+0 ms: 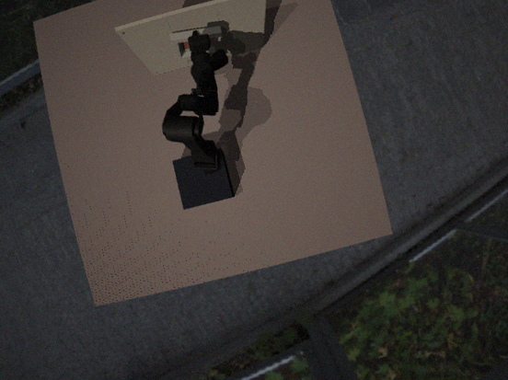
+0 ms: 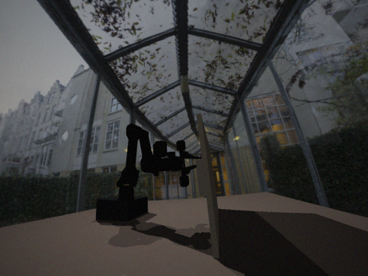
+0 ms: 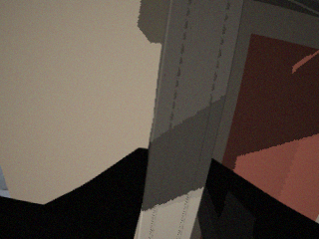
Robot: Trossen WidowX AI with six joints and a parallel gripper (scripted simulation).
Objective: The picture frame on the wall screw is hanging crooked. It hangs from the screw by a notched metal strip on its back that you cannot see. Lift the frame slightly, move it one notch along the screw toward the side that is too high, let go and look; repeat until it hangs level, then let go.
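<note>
The picture frame (image 1: pixel 181 36) (image 3: pixel 196 75) has a pale grey border around a reddish picture (image 1: pixel 184 46) (image 3: pixel 279 95). It is in front of the upright cream board (image 1: pixel 142 45) (image 2: pixel 213 219) (image 3: pixel 75 90). In the top view its top edge is not parallel to the board's top edge; its right end looks lower. My gripper (image 2: pixel 198 161) (image 3: pixel 171 162) is shut on one border rail of the frame, with a black finger on each side in the wrist view. The screw and notched strip are hidden. In the exterior view the frame cannot be made out.
The board stands on the pinkish-brown table top (image 1: pixel 295 164) (image 2: pixel 166 252). The arm's dark base block (image 1: pixel 205 184) (image 2: pixel 118 209) is in front of the board. Shadows of the arm fall across the board, frame and table. The arm covers part of the frame in the top view.
</note>
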